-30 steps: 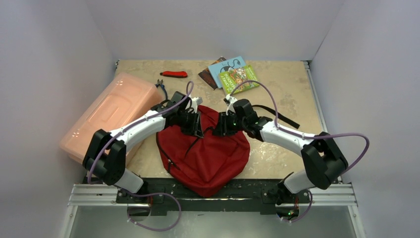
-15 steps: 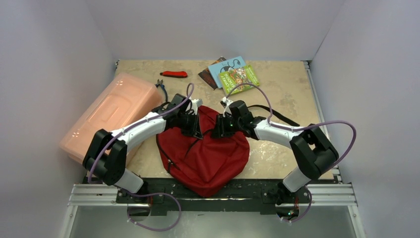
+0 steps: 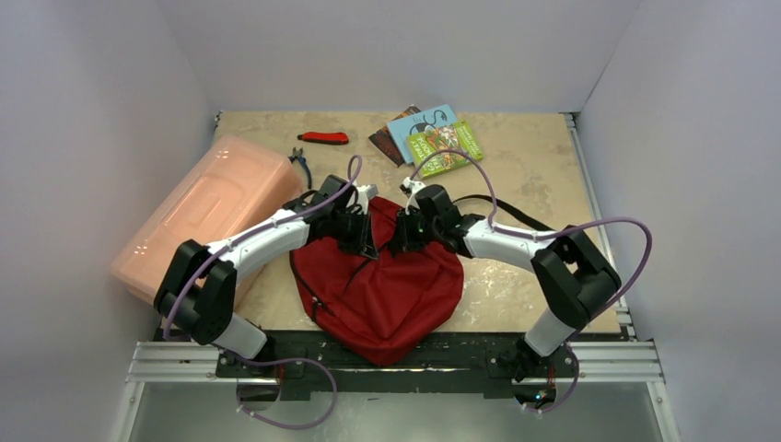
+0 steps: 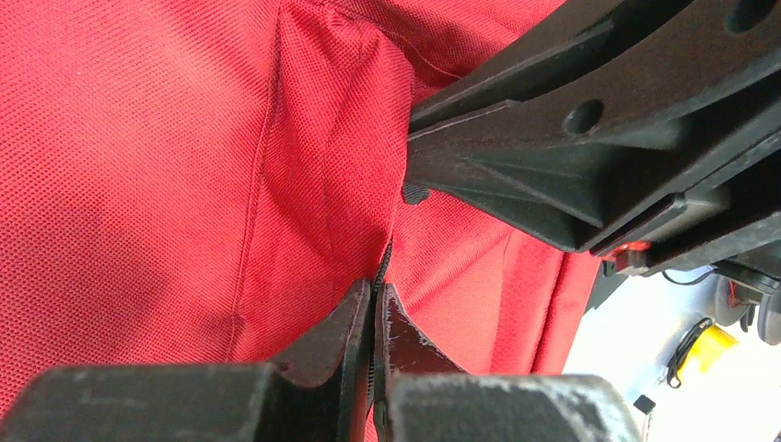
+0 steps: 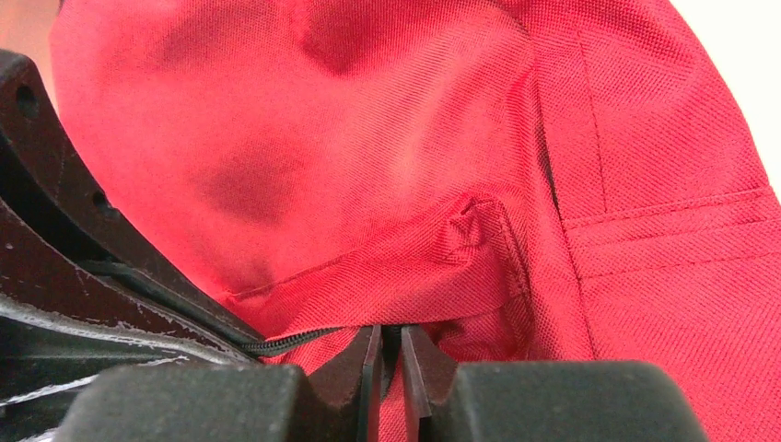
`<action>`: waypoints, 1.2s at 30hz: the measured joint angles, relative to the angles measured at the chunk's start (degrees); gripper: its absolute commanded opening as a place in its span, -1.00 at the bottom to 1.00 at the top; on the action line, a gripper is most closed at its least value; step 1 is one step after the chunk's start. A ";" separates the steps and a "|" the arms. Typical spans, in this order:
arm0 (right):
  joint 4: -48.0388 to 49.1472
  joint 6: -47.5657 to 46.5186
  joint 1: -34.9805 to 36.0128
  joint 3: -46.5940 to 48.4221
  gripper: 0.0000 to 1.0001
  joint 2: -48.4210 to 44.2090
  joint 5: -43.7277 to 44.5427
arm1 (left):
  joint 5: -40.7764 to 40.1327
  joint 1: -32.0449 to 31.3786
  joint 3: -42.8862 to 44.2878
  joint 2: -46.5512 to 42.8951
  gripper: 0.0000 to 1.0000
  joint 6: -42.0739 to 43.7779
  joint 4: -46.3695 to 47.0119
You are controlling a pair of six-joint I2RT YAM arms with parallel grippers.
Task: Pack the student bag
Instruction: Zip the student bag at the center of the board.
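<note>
The red student bag (image 3: 382,285) lies at the near middle of the table, its black strap (image 3: 516,214) trailing right. My left gripper (image 3: 367,241) and right gripper (image 3: 396,241) meet at the bag's top edge, close together. In the left wrist view my left gripper (image 4: 375,299) is shut on the bag's black zipper edge (image 4: 383,262), with the right gripper's black body just beyond. In the right wrist view my right gripper (image 5: 389,341) is shut on the red fabric and zipper (image 5: 295,343) of the bag (image 5: 387,138).
A pink translucent box (image 3: 207,212) stands at the left. Several books (image 3: 433,133) lie at the back. A red-handled knife (image 3: 324,138) and pliers (image 3: 299,161) lie at the back left.
The right gripper has moved left along the bag's top towards the left gripper, and its elbow has swung inward. The left arm has barely moved.
</note>
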 measured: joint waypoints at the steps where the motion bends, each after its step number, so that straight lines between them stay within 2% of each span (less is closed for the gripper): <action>1: 0.02 -0.33 0.44 0.02 -0.87 0.00 0.48 | -0.02 0.00 0.00 -0.02 -1.00 0.02 -0.02; 3: -0.09 -0.76 1.05 0.02 -1.00 -0.02 1.53 | -0.02 0.00 0.00 -0.15 -1.00 0.07 -0.17; 4: -0.24 -0.79 1.11 0.02 -1.00 -0.15 1.75 | -0.04 0.00 0.00 -0.24 -0.93 0.09 -0.28; 8: -0.96 -0.79 1.14 -0.07 -1.00 -1.79 1.51 | -0.13 0.02 0.00 -1.44 -0.19 0.26 -1.25; 10: -1.38 -0.66 1.09 -0.11 -1.00 -3.30 1.40 | -0.07 0.07 0.09 -2.47 0.03 0.24 -1.97; 12: -1.53 -0.33 1.09 -0.13 -1.00 -4.70 1.18 | -0.13 0.09 0.76 -2.97 0.13 0.11 -2.67; 18: -1.51 0.31 1.07 -2.19 -1.00 -7.06 0.94 | -1.51 0.44 7.91 0.15 0.13 -1.44 -2.89; 26: -0.70 0.31 1.07 -2.69 -1.00 -7.06 0.76 | -3.34 0.92 18.56 14.47 0.17 -4.35 -3.08; 31: -0.61 0.31 1.07 -2.71 -1.00 -7.06 0.76 | -0.76 0.92 19.67 19.28 0.17 -4.33 -3.65; 34: -0.26 0.31 1.07 -2.91 -1.00 -7.06 0.79 | 1.92 0.92 19.67 20.35 0.07 -4.26 -3.50; 36: -0.31 0.31 1.07 -2.97 -1.00 -7.06 0.79 | 3.21 0.94 19.67 20.87 -0.15 -4.20 -3.17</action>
